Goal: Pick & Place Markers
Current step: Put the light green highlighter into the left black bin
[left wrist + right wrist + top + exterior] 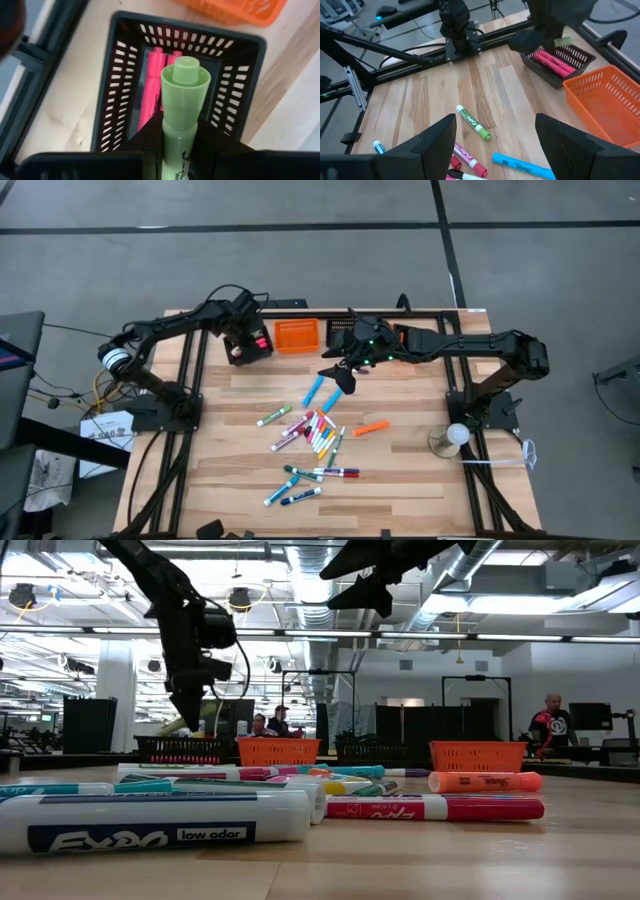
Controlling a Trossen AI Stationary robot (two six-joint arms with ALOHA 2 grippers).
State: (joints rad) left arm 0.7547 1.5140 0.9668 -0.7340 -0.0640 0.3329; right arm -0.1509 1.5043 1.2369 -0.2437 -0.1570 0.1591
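1. Markers (318, 442) lie scattered over the middle and lower middle of the wooden table (420, 480) in the high view, loose and outside any basket; a green-capped white one (474, 123) and a blue one (522, 166) show in the right wrist view.
2. At the upper left of the high view, the left gripper (247, 328) hangs over a black mesh basket (115, 85). Its fingers are clamped on a light green marker (181, 115), held at a slant above the basket's opening.
3. That black basket holds two pink markers (155, 82) lying side by side along its floor.
4. Just right of it, at top centre, sits an orange mesh basket (297, 336); nothing can be seen inside it.
5. Further right along the table's top edge, a second black basket (341, 332) is mostly hidden by the right arm; its contents cannot be told.
6. The right gripper (345, 373) hovers above the table near the top centre, fingers spread wide apart and holding nothing.
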